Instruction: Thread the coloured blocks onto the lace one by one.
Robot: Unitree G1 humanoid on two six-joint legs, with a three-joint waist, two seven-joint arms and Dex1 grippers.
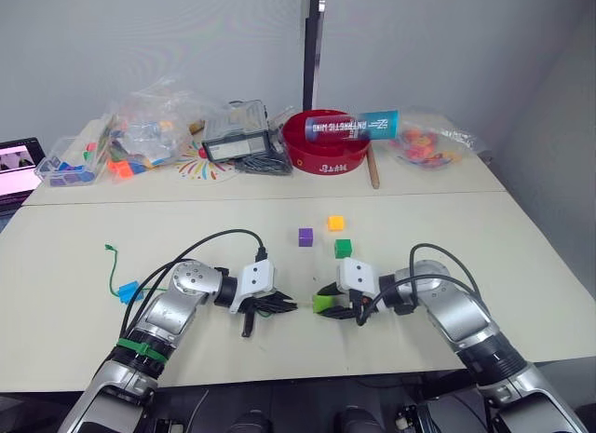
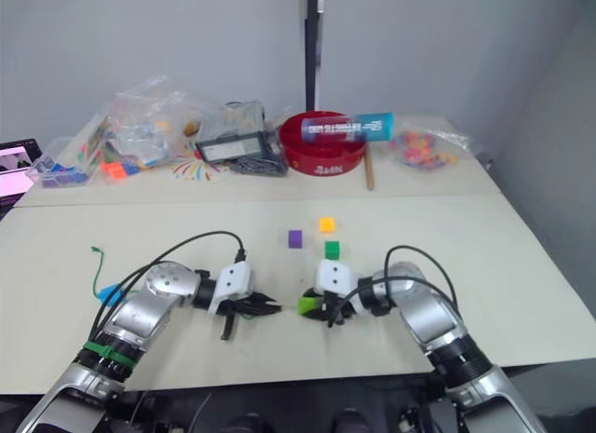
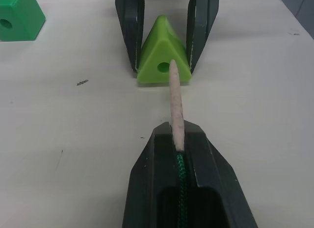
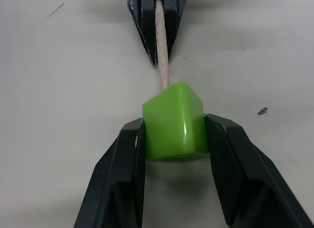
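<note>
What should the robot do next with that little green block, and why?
Probably ease the left gripper forward. It is shut on the lace, whose pale tip sits at the hole of the light green block, which the right gripper grips. The tip looks slightly off-centre, so go slowly.

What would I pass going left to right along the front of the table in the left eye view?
Blue block → left hand, pinching the lace tip → light green block → right hand gripping it.
</note>
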